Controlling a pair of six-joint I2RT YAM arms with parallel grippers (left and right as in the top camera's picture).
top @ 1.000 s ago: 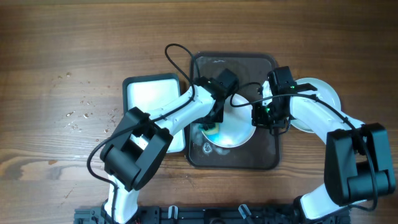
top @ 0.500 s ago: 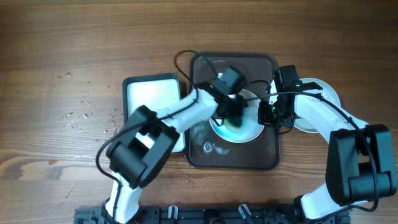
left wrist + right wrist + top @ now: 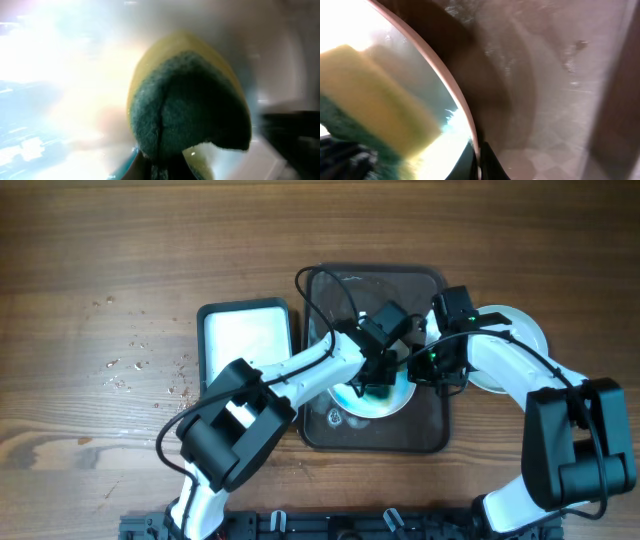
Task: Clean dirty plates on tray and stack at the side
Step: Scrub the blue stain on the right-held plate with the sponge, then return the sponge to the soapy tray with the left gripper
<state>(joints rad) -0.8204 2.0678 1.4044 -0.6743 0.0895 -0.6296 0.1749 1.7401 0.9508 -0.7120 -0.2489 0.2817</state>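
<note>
A white plate (image 3: 372, 402) with blue smears lies tilted on the dark brown tray (image 3: 345, 280). My left gripper (image 3: 376, 383) is shut on a yellow-and-green sponge (image 3: 187, 100) and presses it on the plate's face. My right gripper (image 3: 418, 366) is shut on the plate's right rim (image 3: 462, 107); the sponge also shows in the right wrist view (image 3: 375, 107). Another white plate (image 3: 525, 330) lies on the wood tabletop right of the tray, partly under the right arm. A third plate is not visible.
A dark-rimmed, white-bottomed basin (image 3: 245, 335) stands left of the tray. Small crumbs or drops (image 3: 130, 365) lie on the wood at the left. Water drops wet the tray floor (image 3: 555, 55).
The left gripper with the sponge has swept rightward across the plate, from its left edge to its middle-right. The right gripper has kept its hold on the rim.
</note>
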